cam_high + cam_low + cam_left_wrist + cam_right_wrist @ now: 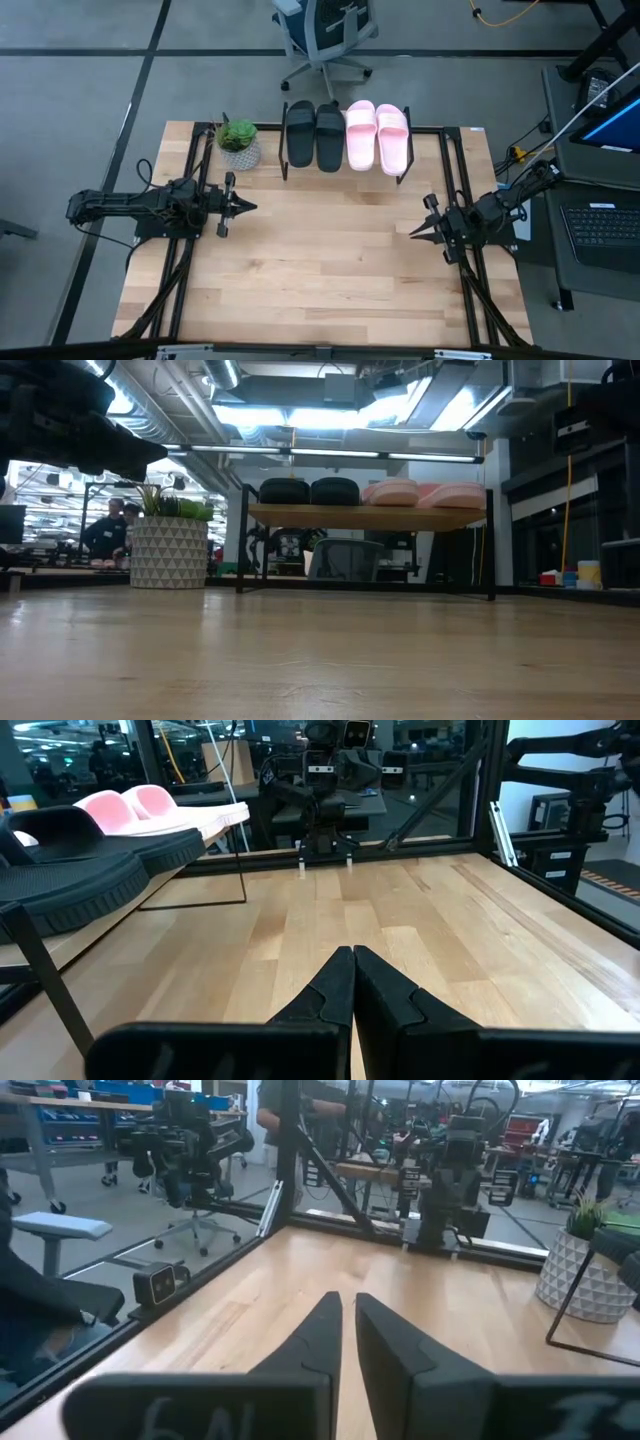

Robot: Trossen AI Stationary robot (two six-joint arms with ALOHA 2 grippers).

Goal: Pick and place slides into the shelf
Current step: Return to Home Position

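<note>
My left gripper [248, 207] and right gripper [413, 232] both have fingers pressed together, holding nothing. The shelf [370, 515] stands well apart, beyond the gap between them. On it, the black slides [329, 135] lie nearer my left gripper and the pink slides [361, 133] nearer my right.

4 slides [360, 135] on shelf [365, 516]; plant [238, 143] left of it.

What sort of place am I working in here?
Probably a robotics lab or workshop: exposed pipes and strip lights overhead, an office chair and laptop beside the table, a person farther back.
</note>
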